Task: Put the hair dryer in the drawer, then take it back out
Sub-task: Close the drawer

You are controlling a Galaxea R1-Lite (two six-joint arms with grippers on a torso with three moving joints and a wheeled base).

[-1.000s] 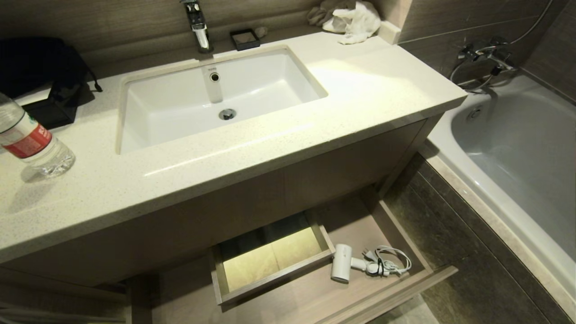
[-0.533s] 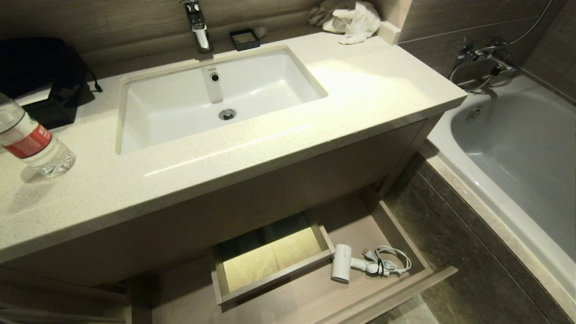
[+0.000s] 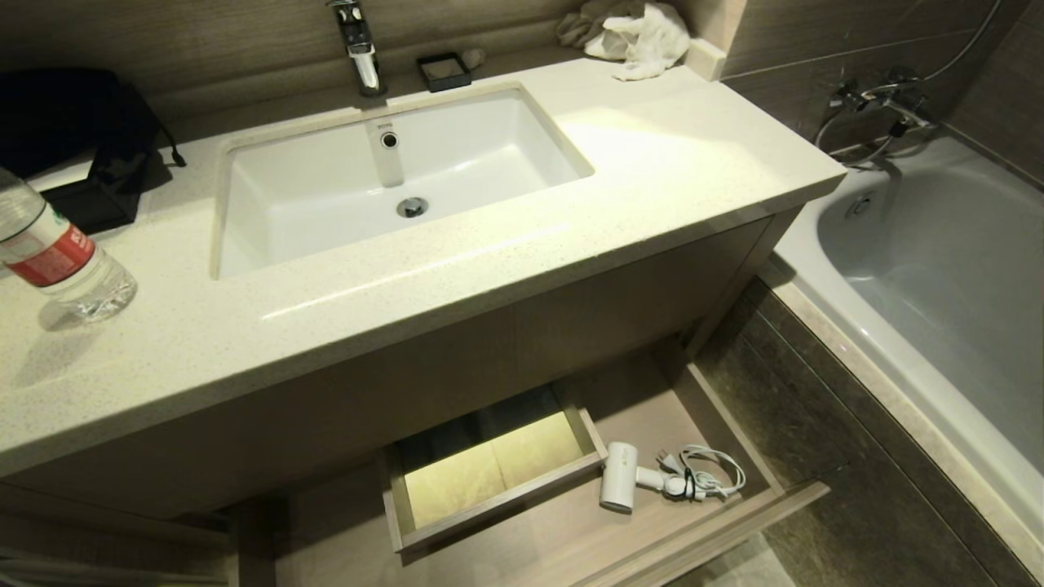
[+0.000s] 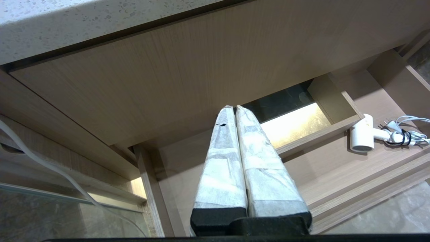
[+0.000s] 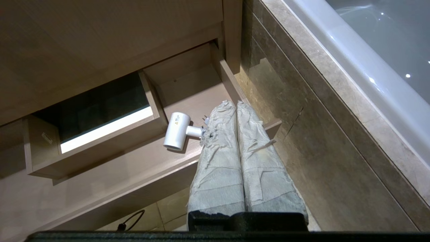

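The drawer (image 3: 571, 522) stands open at the lower centre of the head view, just as a second ago. The hair dryer (image 3: 620, 487) lies inside, unmoved, so retrieval remains. My right pincer (image 5: 235, 104) is clenched empty above it; my left pincer (image 4: 234, 108) is clenched too.

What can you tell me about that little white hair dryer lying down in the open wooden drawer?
The small white hair dryer has a short smooth barrel, seemingly plastic, with a tiny label on its side. A thin handle runs to a white cord coiled and bound with a dark tie, the plug showing. It lies on its side on the floor of the open light-wood drawer, towards the right end, close beside the boxed cutout. Neither gripper holds it.
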